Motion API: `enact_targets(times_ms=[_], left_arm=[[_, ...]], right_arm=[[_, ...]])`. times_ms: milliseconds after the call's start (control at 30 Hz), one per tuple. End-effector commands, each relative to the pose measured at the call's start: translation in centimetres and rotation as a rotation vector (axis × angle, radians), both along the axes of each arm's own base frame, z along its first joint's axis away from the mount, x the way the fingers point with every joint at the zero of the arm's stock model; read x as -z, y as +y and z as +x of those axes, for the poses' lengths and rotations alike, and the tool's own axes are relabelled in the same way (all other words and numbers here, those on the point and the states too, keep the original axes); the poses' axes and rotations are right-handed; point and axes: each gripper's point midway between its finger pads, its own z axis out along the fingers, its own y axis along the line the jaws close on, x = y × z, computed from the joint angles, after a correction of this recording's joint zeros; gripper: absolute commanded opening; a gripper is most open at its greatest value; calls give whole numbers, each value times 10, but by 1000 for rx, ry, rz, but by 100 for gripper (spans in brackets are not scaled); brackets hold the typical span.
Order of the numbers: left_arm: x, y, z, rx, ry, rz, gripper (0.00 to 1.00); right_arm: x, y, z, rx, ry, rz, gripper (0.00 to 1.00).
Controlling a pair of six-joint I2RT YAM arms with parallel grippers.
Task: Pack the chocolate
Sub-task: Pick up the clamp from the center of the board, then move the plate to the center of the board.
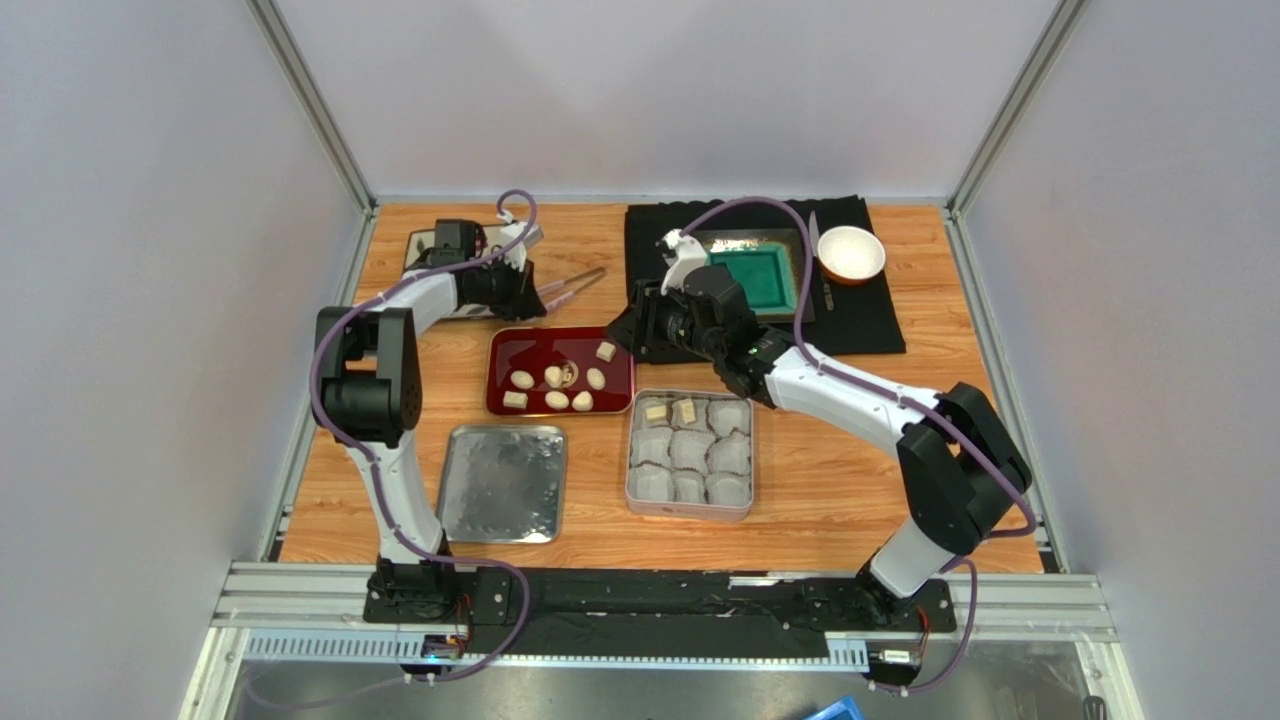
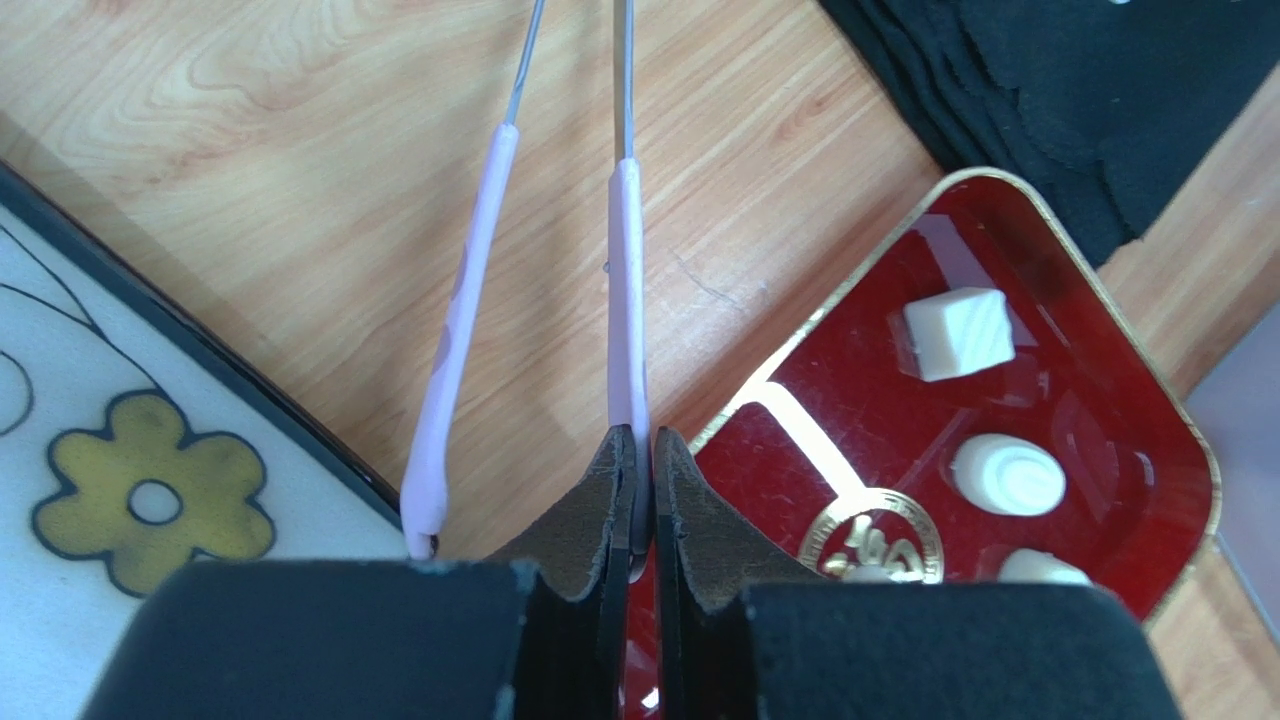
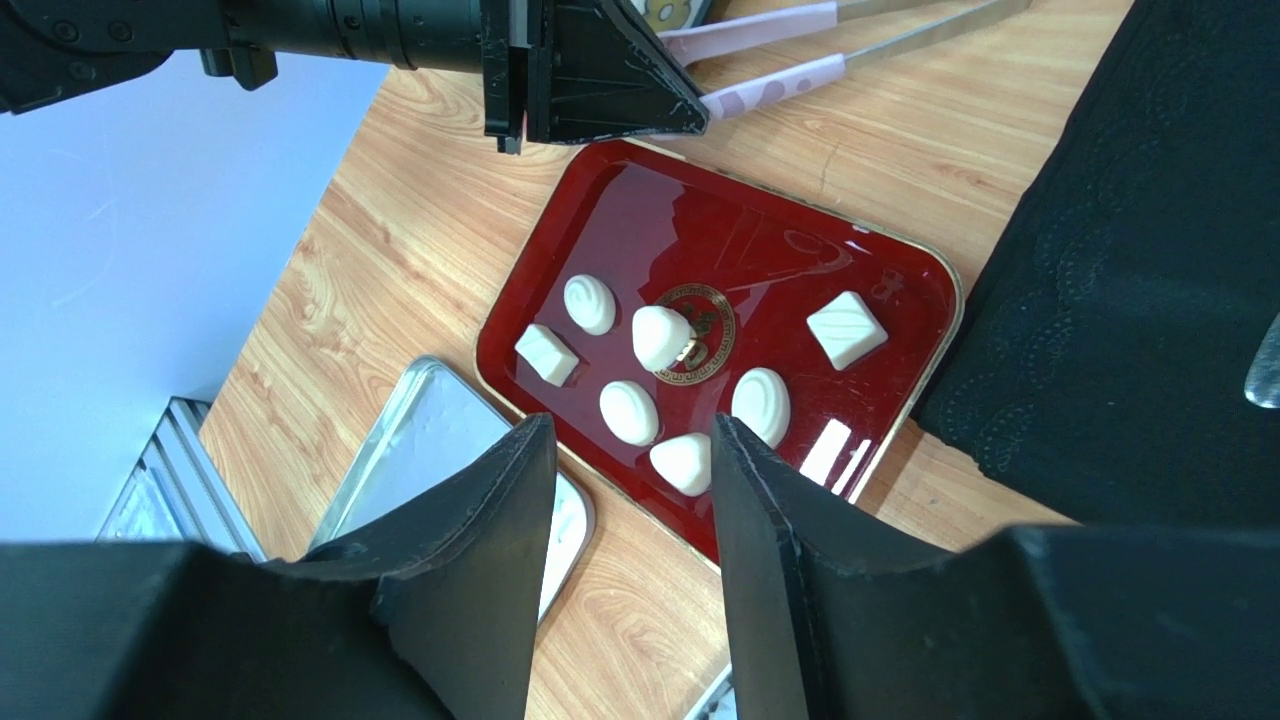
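On the glossy dark-red rectangular tray point(image 3: 721, 195) at the table's middle, seven small cream chocolate lumps point(image 3: 661, 333) are lying loose and apart. Two more beige pieces point(image 1: 672, 407) are sitting in the far row of white crinkled paper cups in the square metal tin point(image 1: 690, 450), just near and right of the tray. A flat silver lid point(image 1: 504, 483) is lying left of the tin. A black cloth point(image 1: 872, 308) is spreading over the far right and is carrying a green square dish point(image 1: 759, 278) and a white bowl point(image 1: 851, 252).

Metal tweezers with lilac sleeves point(image 2: 628, 300) are lying beyond the tray's far edge, beside a flower-printed white board point(image 2: 135, 480). The left gripper point(image 2: 642, 443) is pinching one tweezer leg, with the other leg outside its fingers and the lumps just near and right of it. The right gripper point(image 3: 631, 435) is hovering by the tray's far right corner with its fingers apart and nothing between them, the lumps below and just beyond its tips.
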Motion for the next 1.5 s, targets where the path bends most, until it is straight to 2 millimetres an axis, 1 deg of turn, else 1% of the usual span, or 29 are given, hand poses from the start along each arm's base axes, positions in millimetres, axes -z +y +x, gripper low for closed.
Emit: enact_targets(times_ms=[0,33,67,100,133,167,200,233,267,300,333,367,400,433,467,500,533,567,600,633,700,733,767,833,933,1067,1267,1367,1467], left_arm=[[-65,-10,0,27,-74,-79,3],[-75,-14,-6,48,-75,-104,3],[-92,-16,-12,63,-102,-116,3],[-96,-18,-24,76,-78,-127,2],[-106,-23,-34,112,-77,-157,2],[-122,-25,-46,145,-105,-164,2],[-125,-28,-62,167,-67,-178,2],[-134,-32,-75,205,-63,-207,2],[-149,-34,-86,242,-99,-207,2],[-153,-35,-103,264,-62,-222,2],[-162,-39,-116,300,-60,-252,2],[-177,-40,-127,343,-108,-251,1],[-180,-42,-147,363,-59,-269,1],[-188,-45,-159,422,-91,-289,1],[-202,-46,-172,456,-125,-293,1],[-204,-47,-196,475,-56,-322,1],[-215,-49,-209,525,-106,-342,0],[-219,-51,-220,546,-103,-359,0],[-222,-51,-241,553,-39,-392,0],[-232,-53,-253,578,-71,-408,0],[-232,-54,-267,573,-55,-433,0],[-237,-54,-278,588,-100,-426,0],[-233,-56,-287,601,-99,-427,0],[-235,-58,-303,628,-147,-427,0],[-245,-63,-320,655,-175,-461,0],[-252,-68,-331,669,-141,-514,0],[-250,-72,-334,672,-92,-552,0],[-249,-73,-334,677,-83,-565,0],[-252,-75,-335,685,-82,-578,0]], right_arm=[[-47,-13,-1,-22,-163,7,46],[-57,-18,-6,-35,-189,-4,46],[-68,-20,-9,-51,-221,-12,46],[-75,-24,-12,-78,-277,-44,47],[-79,-26,-19,-110,-294,-58,48],[-96,-32,-29,-131,-344,-55,48],[-101,-36,-33,-158,-398,-85,49],[-104,-39,-41,-189,-416,-97,51],[-122,-46,-50,-202,-482,-93,52],[-119,-51,-57,-222,-488,-116,52],[-120,-54,-64,-252,-512,-135,53],[-124,-58,-69,-273,-545,-152,53],[-137,-64,-76,-270,-579,-145,54],[-137,-69,-81,-277,-584,-156,54],[-141,-72,-86,-281,-594,-154,56],[-149,-78,-95,-285,-620,-143,57],[-149,-80,-101,-305,-622,-142,60],[-151,-81,-108,-325,-626,-134,61],[-155,-83,-116,-347,-634,-122,63],[-153,-80,-129,-411,-615,-104,66],[-151,-79,-140,-461,-593,-91,66],[-149,-80,-148,-492,-577,-84,66],[-148,-79,-152,-506,-572,-76,66],[-149,-80,-162,-541,-572,-51,67],[-151,-80,-174,-587,-566,-24,68],[-155,-79,-176,-602,-575,-15,68],[-159,-71,-182,-664,-563,16,69],[-156,-65,-183,-694,-545,38,72],[-149,-58,-180,-705,-525,43,76]])
